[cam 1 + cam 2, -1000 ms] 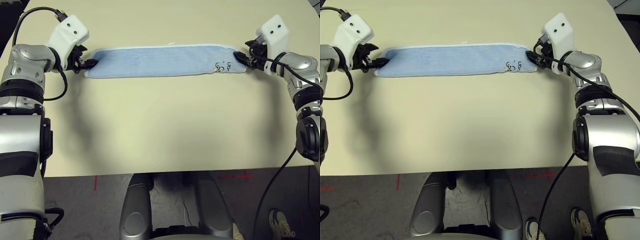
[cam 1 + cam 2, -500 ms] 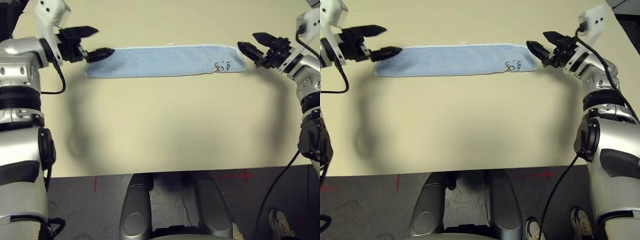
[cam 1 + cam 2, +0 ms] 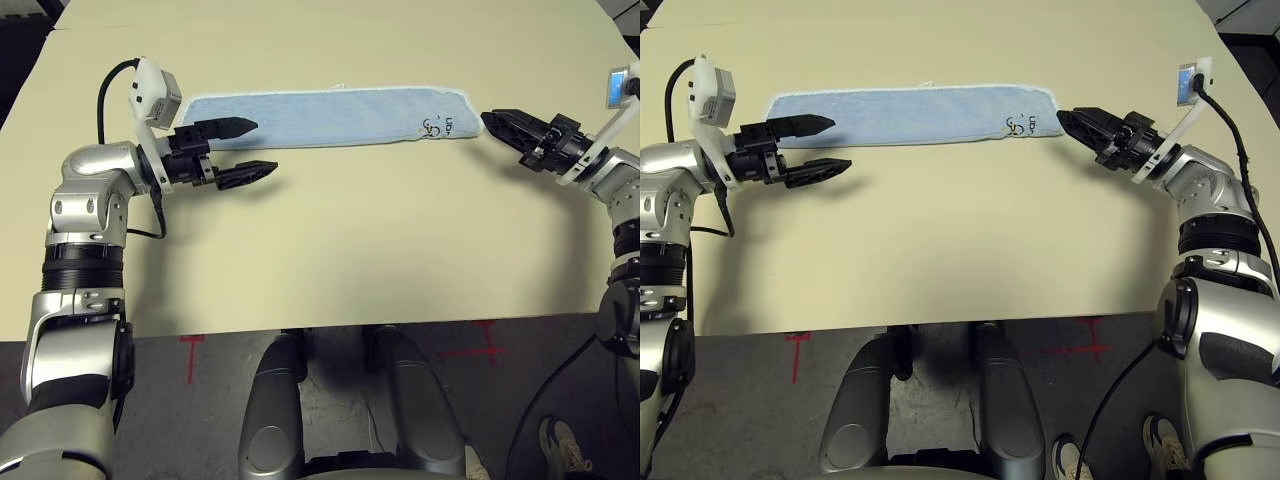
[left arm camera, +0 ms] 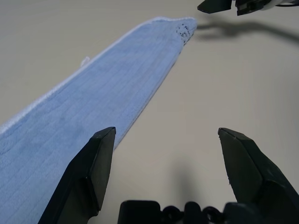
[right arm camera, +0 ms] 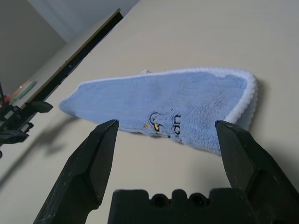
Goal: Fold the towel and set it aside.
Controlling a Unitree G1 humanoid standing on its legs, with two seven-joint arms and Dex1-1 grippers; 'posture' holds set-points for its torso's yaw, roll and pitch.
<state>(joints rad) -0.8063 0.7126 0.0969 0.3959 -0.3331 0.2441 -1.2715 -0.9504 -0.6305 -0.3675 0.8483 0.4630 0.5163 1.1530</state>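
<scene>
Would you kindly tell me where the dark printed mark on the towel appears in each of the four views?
Left eye: dark printed mark at the towel's right end.
Right eye: mark at the same end, near the right tool.
Left wrist: mark at the strip's far tip.
Right wrist: mark between that tool's fingers.
Shared landmark: the towel's white edging.

Even, bright overhead light falls on the table (image 3: 330, 250), with no glare on its matte cream top — only soft, faint shadows beneath the arms near its left and right edges. The head views are sharp across the whole surface, with the table's far edge out of view. In the wrist views the black fingers (image 4: 88, 179) are blurred close up, and the towel (image 5: 187, 107) casts a thin shadow at its folded end.
</scene>
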